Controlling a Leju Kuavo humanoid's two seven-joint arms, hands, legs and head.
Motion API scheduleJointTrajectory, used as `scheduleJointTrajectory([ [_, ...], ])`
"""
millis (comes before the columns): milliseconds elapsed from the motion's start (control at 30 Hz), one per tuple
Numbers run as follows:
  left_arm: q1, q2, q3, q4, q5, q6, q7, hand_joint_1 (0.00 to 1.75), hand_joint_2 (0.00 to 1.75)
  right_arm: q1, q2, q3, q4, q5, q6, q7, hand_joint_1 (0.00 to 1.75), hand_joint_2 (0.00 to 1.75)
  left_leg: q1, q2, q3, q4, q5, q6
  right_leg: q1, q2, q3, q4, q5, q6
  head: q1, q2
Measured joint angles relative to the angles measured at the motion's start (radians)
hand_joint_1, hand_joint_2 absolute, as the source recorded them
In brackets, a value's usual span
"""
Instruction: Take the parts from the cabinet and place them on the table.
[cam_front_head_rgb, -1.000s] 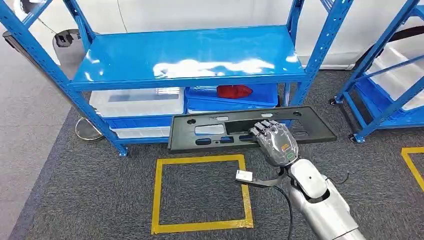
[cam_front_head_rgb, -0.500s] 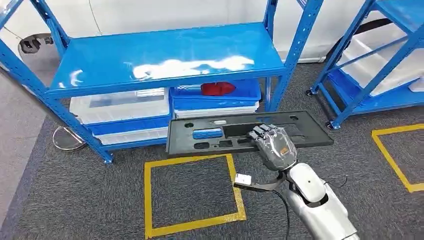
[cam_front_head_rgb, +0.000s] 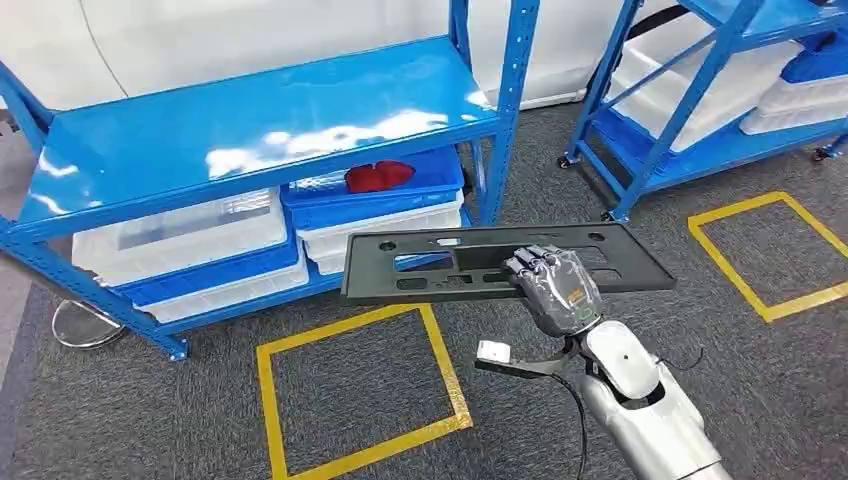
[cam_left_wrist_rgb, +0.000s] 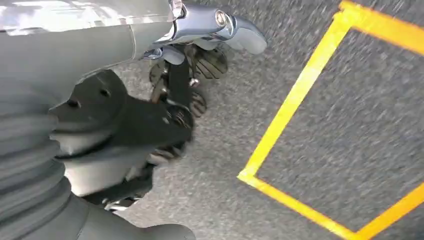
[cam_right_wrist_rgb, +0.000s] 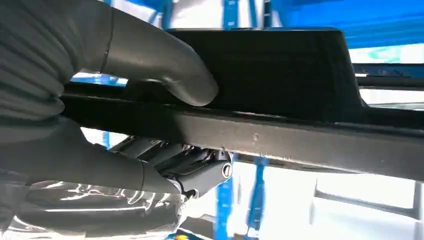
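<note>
Carrying the panel (cam_front_head_rgb: 500, 262) clear of the rack (cam_front_head_rgb: 250, 130) toward a tabletop we cannot see yet.

Our right robot hand (cam_front_head_rgb: 553, 285) clamps the panel's near edge right of centre, thumb (cam_right_wrist_rgb: 165, 65) on one face and fingers (cam_right_wrist_rgb: 170, 155) on the other. With the long left end cantilevered, we should keep it level, turn slowly, and steer its tips wide of the blue posts. The left robot hand (cam_left_wrist_rgb: 185, 100), hanging over the carpet, is spread open.
</note>
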Motion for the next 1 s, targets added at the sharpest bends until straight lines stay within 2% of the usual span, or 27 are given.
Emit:
scheduleJointTrajectory([
  [33,0.002,0.0,0.0,0.0,0.0,0.002,0.0,0.0,1.75,0.0,0.0,0.0,0.003,-0.002,0.0,0.0,1.75,1.75,0.001,-0.001,-0.033,0.075,-0.028,-0.002,0.0,0.012,-0.002,0.001,0.001,0.0,0.0,0.0],
  [67,0.003,0.0,0.0,0.0,0.0,0.002,0.0,0.0,1.75,0.002,0.0,0.0,0.006,-0.002,0.001,0.0,1.75,1.75,0.001,-0.002,-0.052,0.115,-0.032,-0.002,0.0,0.023,-0.003,0.001,0.002,0.001,0.0,0.0],
  [100,0.003,0.0,0.0,0.0,0.0,0.004,0.0,0.0,1.75,0.004,0.0,0.0,0.01,-0.003,0.001,0.0,1.75,1.75,0.002,-0.002,-0.045,0.099,-0.009,-0.001,0.0,0.037,-0.003,0.001,0.003,0.003,0.0,0.0],
  [133,0.003,0.0,0.0,0.0,0.0,0.004,0.0,0.0,1.75,0.005,0.0,-0.001,0.012,-0.005,0.001,0.0,1.75,1.75,0.003,-0.004,-0.012,0.029,0.038,0.002,-0.001,0.052,-0.002,0.002,0.004,0.005,-0.001,0.0],
  [167,0.002,0.0,0.0,0.0,0.0,0.005,0.0,0.0,1.75,0.005,0.0,-0.001,0.012,-0.006,0.0,0.0,1.75,1.75,0.005,-0.015,0.03,-0.063,0.086,0.005,-0.001,0.065,-0.001,0.002,0.005,0.007,0.0,0.0],
  [200,0.002,0.0,0.0,0.0,0.0,0.004,0.0,0.0,1.75,0.005,0.0,-0.002,0.012,-0.007,0.0,0.0,1.75,1.75,0.007,-0.047,0.072,-0.155,0.13,0.01,-0.002,0.076,-0.001,0.002,0.006,0.009,0.0,0.0],
  [233,0.003,0.002,0.0,0.0,0.0,0.004,0.0,0.0,1.75,0.006,0.001,-0.003,0.012,-0.008,0.0,0.0,1.75,1.75,0.012,-0.108,0.091,-0.198,0.125,0.016,-0.002,0.085,-0.005,0.002,0.009,0.015,0.001,0.0],
  [300,0.002,0.002,0.0,0.0,0.0,0.004,0.0,0.0,1.75,0.007,0.002,-0.008,0.012,-0.01,-0.001,0.003,1.75,1.75,0.008,-0.094,0.09,-0.211,0.125,0.017,-0.008,0.109,-0.02,0.001,0.018,0.033,0.0,0.0],
  [367,0.001,0.002,0.0,0.0,0.0,0.005,0.0,0.0,1.75,0.02,0.002,-0.02,0.012,-0.012,-0.001,0.005,1.75,1.75,0.006,-0.074,0.092,-0.218,0.131,0.028,-0.008,0.135,-0.021,-0.011,0.029,0.051,-0.001,0.0],
  [400,0.001,-0.001,0.0,0.0,-0.002,0.004,0.0,0.0,1.75,0.024,0.002,-0.025,0.012,-0.013,-0.001,0.005,1.75,1.75,0.02,-0.056,0.097,-0.235,0.142,0.038,-0.011,0.131,-0.023,-0.006,0.024,0.053,0.0,0.0],
  [433,-0.001,-0.001,0.0,0.0,-0.002,0.003,0.0,0.0,1.75,0.026,0.001,-0.026,0.011,-0.014,-0.002,0.005,1.75,1.75,0.015,-0.045,0.098,-0.242,0.146,0.047,0.0,0.074,-0.038,0.024,-0.002,0.052,0.004,0.0],
  [467,0.0,-0.001,0.0,0.0,-0.002,0.003,0.0,0.0,1.75,0.026,0.001,-0.03,0.011,-0.014,-0.001,0.006,1.75,1.75,0.012,-0.032,0.097,-0.242,0.148,0.051,0.0,0.036,-0.068,0.087,-0.043,0.053,0.011,0.0],
  [500,0.002,-0.001,0.0,0.0,-0.003,0.003,0.002,0.0,1.75,0.027,0.002,-0.034,0.011,-0.013,-0.001,0.007,1.75,1.75,0.008,-0.019,0.095,-0.241,0.148,0.051,0.0,0.016,-0.104,0.168,-0.082,0.056,0.013,0.0],
  [533,0.004,-0.001,0.0,0.0,-0.003,0.004,0.002,0.0,1.75,0.033,0.003,-0.038,0.011,-0.013,0.0,0.007,1.75,1.75,0.004,-0.004,0.094,-0.24,0.147,0.053,-0.002,0.006,-0.143,0.258,-0.118,0.058,0.012,0.0],
  [567,0.005,-0.001,0.0,0.0,-0.003,0.007,0.003,0.0,1.75,0.04,0.003,-0.044,0.011,-0.011,0.0,0.006,1.75,1.75,0.002,0.009,0.093,-0.238,0.146,0.054,-0.002,0.002,-0.163,0.308,-0.13,0.059,0.013,0.0],
  [600,0.006,-0.001,0.0,0.0,-0.003,0.007,0.004,0.0,1.75,0.045,0.003,-0.048,0.011,-0.01,0.001,0.006,1.75,1.75,0.0,0.021,0.092,-0.237,0.145,0.054,-0.002,0.0,-0.156,0.302,-0.118,0.059,0.013,0.0],
  [633,0.005,-0.001,0.0,0.0,-0.003,0.007,0.004,0.0,1.75,0.048,0.003,-0.052,0.011,-0.008,0.002,0.005,1.75,1.75,-0.001,0.033,0.092,-0.235,0.143,0.054,-0.001,-0.003,-0.125,0.253,-0.089,0.058,0.012,0.0],
  [667,0.004,-0.002,0.0,0.0,-0.003,0.007,0.004,0.0,1.75,0.048,0.003,-0.055,0.011,-0.008,0.002,0.004,1.75,1.75,-0.002,0.043,0.092,-0.232,0.141,0.053,-0.001,-0.01,-0.078,0.17,-0.052,0.055,0.013,0.0],
  [700,0.003,-0.002,0.0,0.0,-0.003,0.007,0.004,0.0,1.75,0.046,0.004,-0.058,0.011,-0.008,0.002,0.003,1.75,1.75,-0.004,0.055,0.093,-0.227,0.137,0.05,0.002,-0.034,-0.017,0.065,-0.014,0.049,0.012,0.0],
  [733,0.002,-0.003,0.0,0.0,-0.003,0.007,0.005,0.0,1.75,0.043,0.004,-0.062,0.011,-0.008,0.003,0.003,1.75,1.75,-0.007,0.061,0.092,-0.223,0.133,0.045,0.009,-0.08,0.014,0.003,-0.021,0.042,0.013,0.0],
  [767,0.002,-0.003,0.0,0.0,-0.003,0.008,0.005,0.0,1.75,0.04,0.005,-0.065,0.011,-0.008,0.006,0.003,1.75,1.75,-0.015,0.07,0.09,-0.216,0.128,0.039,0.016,-0.072,0.012,-0.001,-0.016,0.031,0.011,0.0],
  [833,0.002,-0.004,0.0,0.0,-0.005,0.009,0.008,0.0,1.75,0.04,0.005,-0.071,0.011,-0.008,0.008,0.0,1.75,1.75,-0.014,0.088,0.092,-0.218,0.127,0.032,0.019,-0.05,0.008,0.002,-0.016,0.024,0.012,0.0],
  [867,0.002,-0.004,0.0,0.0,-0.005,0.009,0.009,0.0,1.75,0.042,0.003,-0.075,0.012,-0.008,0.009,0.0,1.75,1.75,-0.015,0.097,0.095,-0.219,0.126,0.028,0.019,-0.04,0.006,0.0,-0.014,0.019,0.011,0.0],
  [900,0.002,-0.004,0.0,0.0,-0.005,0.01,0.01,0.0,1.75,0.044,0.003,-0.077,0.012,-0.008,0.01,0.0,1.75,1.75,-0.014,0.097,0.093,-0.216,0.118,0.021,0.011,-0.03,0.01,-0.007,-0.008,0.011,0.011,0.0],
  [933,0.001,-0.004,0.0,0.0,-0.006,0.01,0.01,0.0,1.75,0.047,0.003,-0.077,0.011,-0.009,0.009,0.0,1.75,1.75,-0.008,0.054,0.086,-0.192,0.095,0.015,0.008,-0.022,0.01,-0.009,-0.006,0.006,0.011,0.0],
  [967,0.003,-0.004,0.0,0.0,-0.007,0.01,0.012,0.0,1.75,0.048,0.003,-0.077,0.011,-0.009,0.009,-0.001,1.75,1.75,-0.006,0.021,0.061,-0.129,0.054,0.011,0.007,-0.014,0.008,-0.009,-0.005,0.003,0.01,0.0],
  [1000,0.006,-0.004,0.0,0.0,-0.007,0.009,0.014,0.0,1.75,0.052,0.003,-0.077,0.011,-0.009,0.009,-0.002,1.75,1.75,-0.003,0.006,0.025,-0.046,0.012,0.008,0.007,-0.004,0.007,-0.009,-0.004,0.001,0.01,0.0],
])
